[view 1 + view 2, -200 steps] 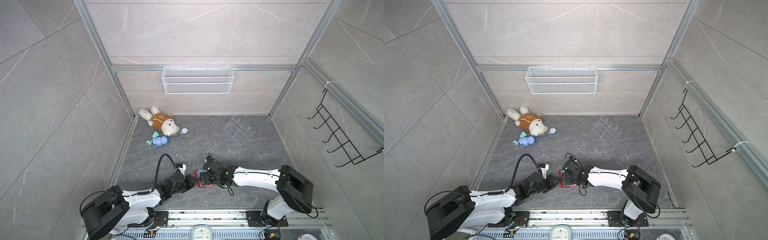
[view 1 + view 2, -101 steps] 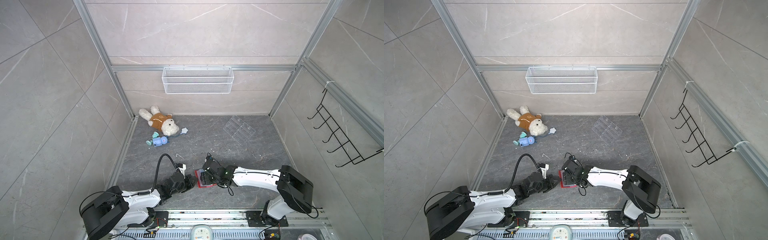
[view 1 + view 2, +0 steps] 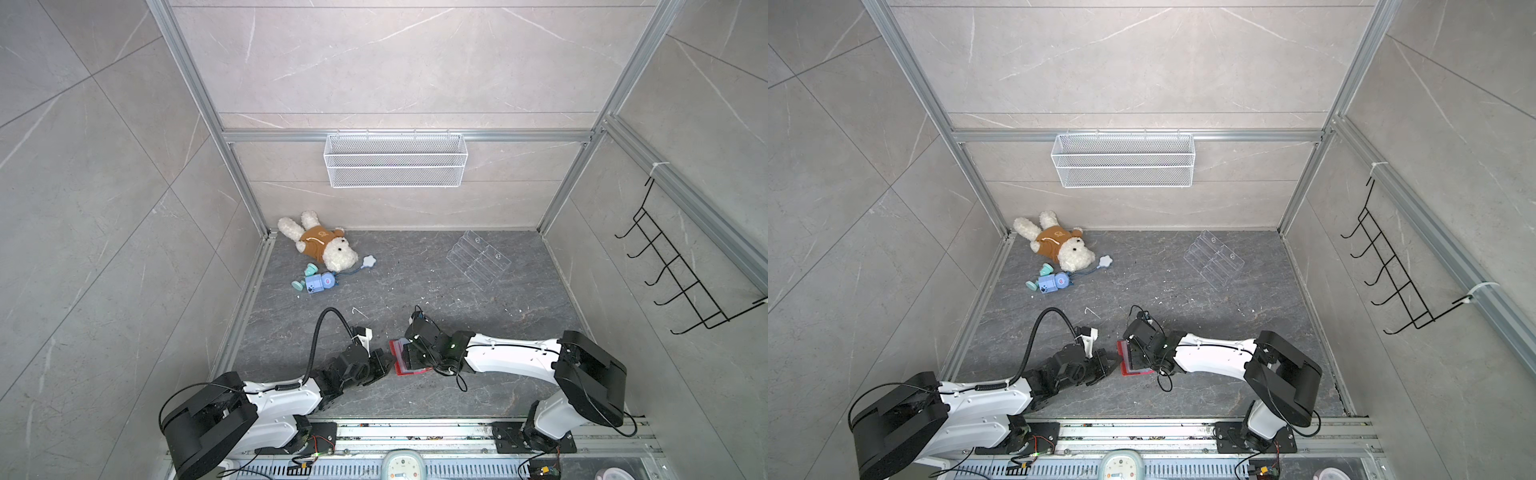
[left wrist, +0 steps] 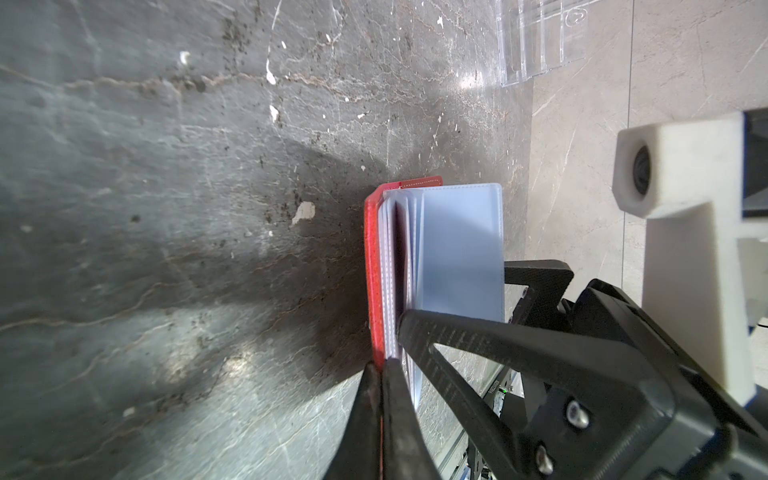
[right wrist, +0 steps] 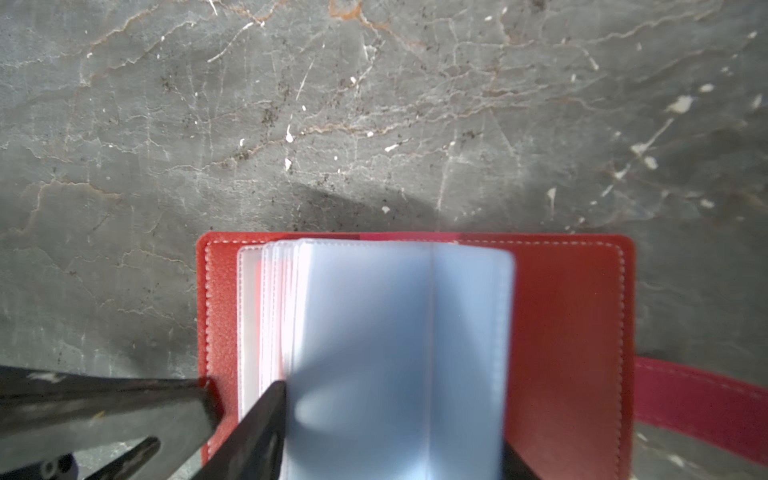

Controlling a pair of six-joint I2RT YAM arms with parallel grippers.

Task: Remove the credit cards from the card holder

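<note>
Left claw (image 4: 380,369) pinches card holder (image 4: 371,266) cover edge; right claw (image 5: 395,419) astride sleeves (image 5: 399,332)

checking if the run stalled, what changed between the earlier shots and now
Nothing visibly moved in the top views. Both arms keep their poses: the left gripper pinches the red cover of the card holder, and the right gripper straddles its pale sleeves. The plush toy and clear stand lie where they were.
</note>
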